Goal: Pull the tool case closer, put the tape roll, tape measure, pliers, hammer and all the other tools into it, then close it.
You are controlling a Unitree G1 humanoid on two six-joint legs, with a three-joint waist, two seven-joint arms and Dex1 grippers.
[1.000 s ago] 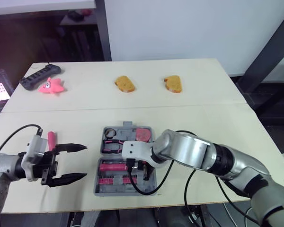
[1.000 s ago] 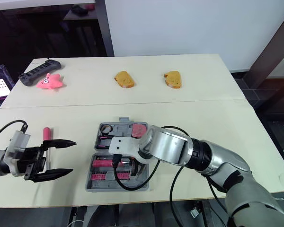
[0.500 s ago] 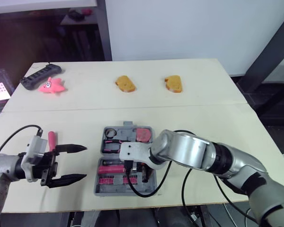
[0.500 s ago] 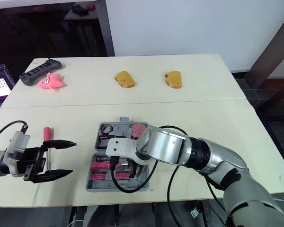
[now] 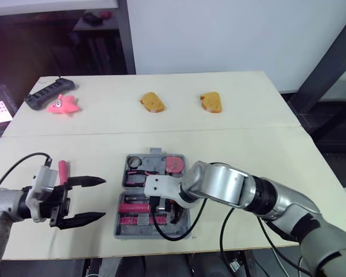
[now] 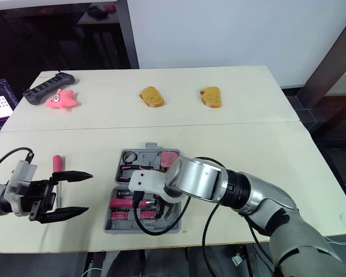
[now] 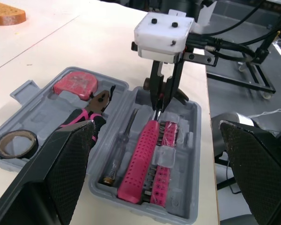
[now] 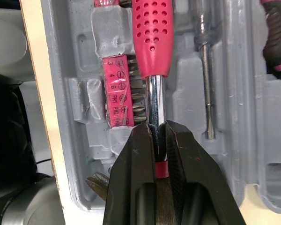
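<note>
While case (image 7: 43, 111) lies open | holds tape roll (image 7: 3, 146), tape measure (image 7: 75, 83), pliers (image 7: 91, 107), pink tool (image 7: 139, 161)

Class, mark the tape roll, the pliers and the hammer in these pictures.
tape roll (image 7: 17, 153), left wrist view, on the near side of its dark ring.
pliers (image 7: 99, 101), left wrist view, on the metal head.
hammer (image 8: 152, 37), right wrist view, on the pink perforated grip.
</note>
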